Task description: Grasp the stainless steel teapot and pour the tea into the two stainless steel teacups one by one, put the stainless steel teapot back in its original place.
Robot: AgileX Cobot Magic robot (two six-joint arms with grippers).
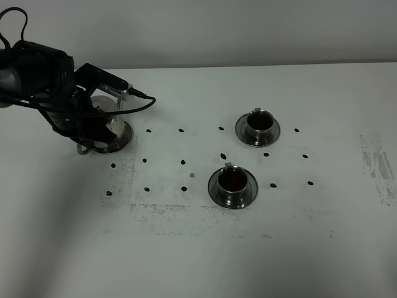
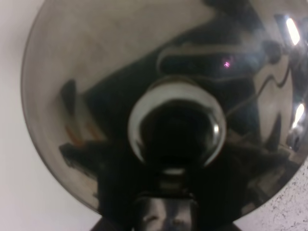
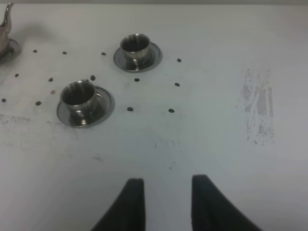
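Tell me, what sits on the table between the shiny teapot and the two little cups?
Only small dark dots on the white table, no objects. The overhead view shows them scattered between the teapot and the two cups.

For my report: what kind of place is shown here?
Probably a lab test bench, not a kitchen: a bare white table with black dot markers, and a black robot arm over a steel teapot.

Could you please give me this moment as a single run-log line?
left gripper: over teapot, jaws hidden | teapot: on saucer | right gripper: idle above table, holding nothing | teacups: upright on saucers
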